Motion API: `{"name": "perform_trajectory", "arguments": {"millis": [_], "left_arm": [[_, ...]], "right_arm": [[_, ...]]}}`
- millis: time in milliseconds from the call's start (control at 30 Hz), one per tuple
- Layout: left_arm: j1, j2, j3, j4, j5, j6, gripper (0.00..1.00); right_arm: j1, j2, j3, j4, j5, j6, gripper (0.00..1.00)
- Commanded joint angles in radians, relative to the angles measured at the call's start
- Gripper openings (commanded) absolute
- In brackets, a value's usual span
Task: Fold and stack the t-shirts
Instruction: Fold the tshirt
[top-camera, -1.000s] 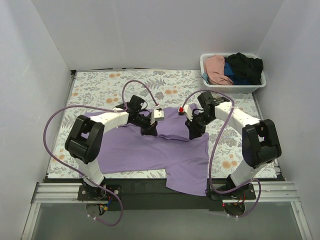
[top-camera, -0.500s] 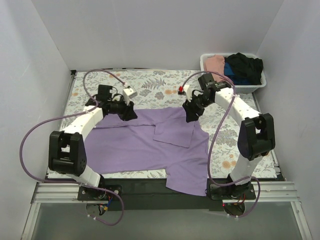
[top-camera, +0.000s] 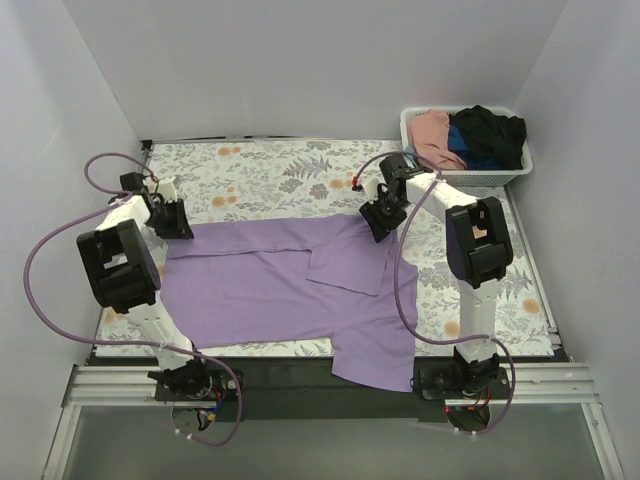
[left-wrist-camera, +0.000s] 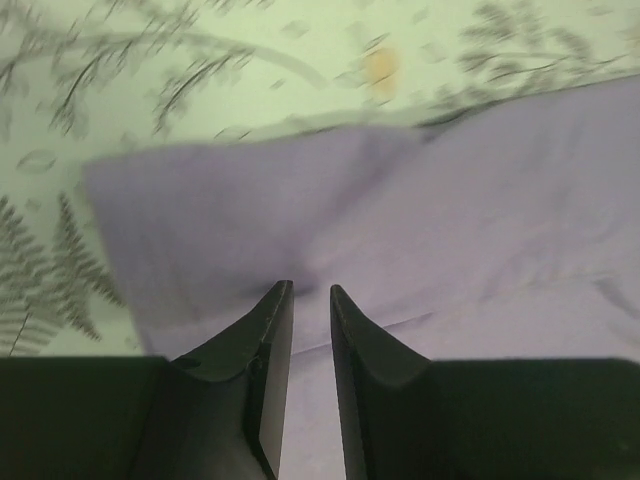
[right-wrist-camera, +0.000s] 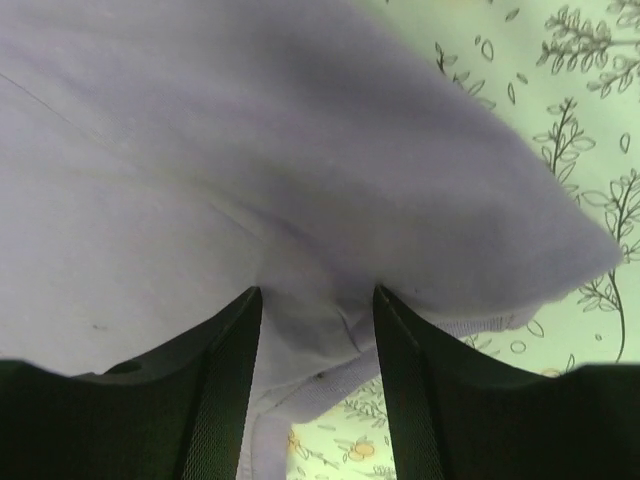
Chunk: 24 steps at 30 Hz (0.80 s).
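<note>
Lavender shirt (top-camera: 270, 285) lies spread flat mid-table (top-camera: 280, 175), one corner draped over the near edge. Left gripper (left-wrist-camera: 308, 290) is part open just over the cloth by the left edge. Right gripper (right-wrist-camera: 315, 292) is open over the cloth, toward the far right corner. Cloth looks light, thin and limp, and will likely sag unless kept taut. Best grips: seams and corners.

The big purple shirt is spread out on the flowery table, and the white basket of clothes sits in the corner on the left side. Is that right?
Not quite. The white basket of clothes sits in the far corner on the right side, not the left. The top external view shows it. The big purple shirt is spread out on the flowery table, just as you said.
</note>
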Motion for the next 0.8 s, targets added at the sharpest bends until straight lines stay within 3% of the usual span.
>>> {"name": "perform_trajectory", "arguments": {"millis": [0,200,367,533,767], "left_arm": [[0.05,0.009,0.006,-0.068,-0.096,-0.02,0.2],[0.135,0.053,-0.079,-0.058,-0.144,-0.023,0.18],[0.163,-0.043,-0.061,-0.071,0.061,0.023,0.19],[0.161,-0.15,0.025,-0.068,0.22,0.057,0.22],[0.089,-0.086,0.06,0.003,0.085,0.026,0.21]], "right_arm": [[-0.027,-0.019,-0.045,0.004,0.101,0.007,0.55],[-0.053,-0.062,-0.147,-0.002,0.104,-0.027,0.56],[-0.053,-0.126,-0.122,-0.019,-0.052,-0.053,0.59],[-0.053,-0.16,0.007,-0.042,-0.129,-0.036,0.61],[-0.052,-0.075,0.113,-0.081,-0.082,-0.05,0.57]]}}
